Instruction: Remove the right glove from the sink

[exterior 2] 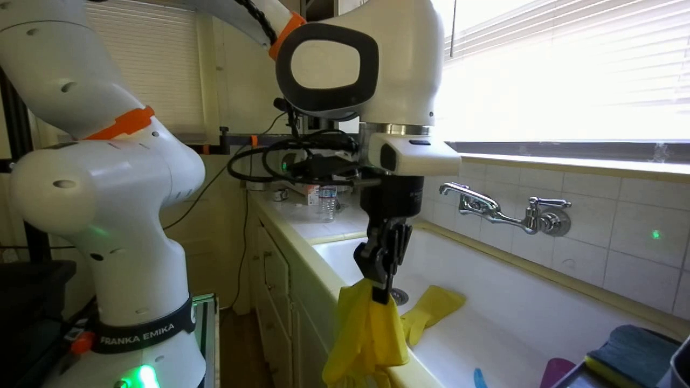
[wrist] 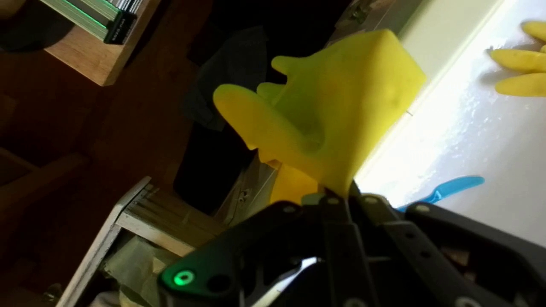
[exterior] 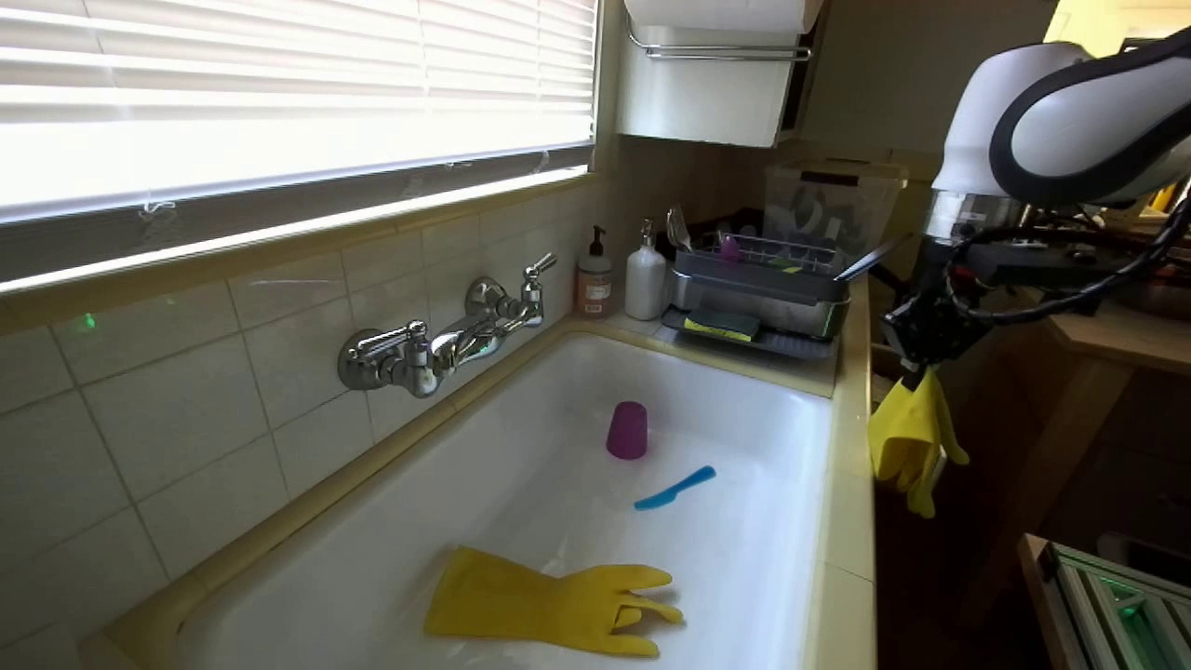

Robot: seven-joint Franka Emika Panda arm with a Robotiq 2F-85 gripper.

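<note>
The gripper [exterior: 914,376] has its fingertips pressed tight on a fold of a yellow glove [exterior: 904,423], which hangs limp at about six o'clock beneath it in both exterior views; whether its side brushes the tiled edge [exterior: 847,521], close by at seven o'clock in an exterior view, is hard to tell. With the gripper as the dial's centre there, the white sink [exterior: 549,447] spreads across eight and nine. A second glove [exterior: 521,600] lies flat in it at eight, with a blue knife [exterior: 675,489] nearer along much the same line; a purple cup [exterior: 627,431] sits towards nine, and the chrome tap [exterior: 461,349] farther off at nine. Which glove fits a right hand cannot be told, but, taking the hanging one as meant, the lifting-out looks done, since it is outside the sink. What remains, I judge, is lowering it somewhere and letting go.
</note>
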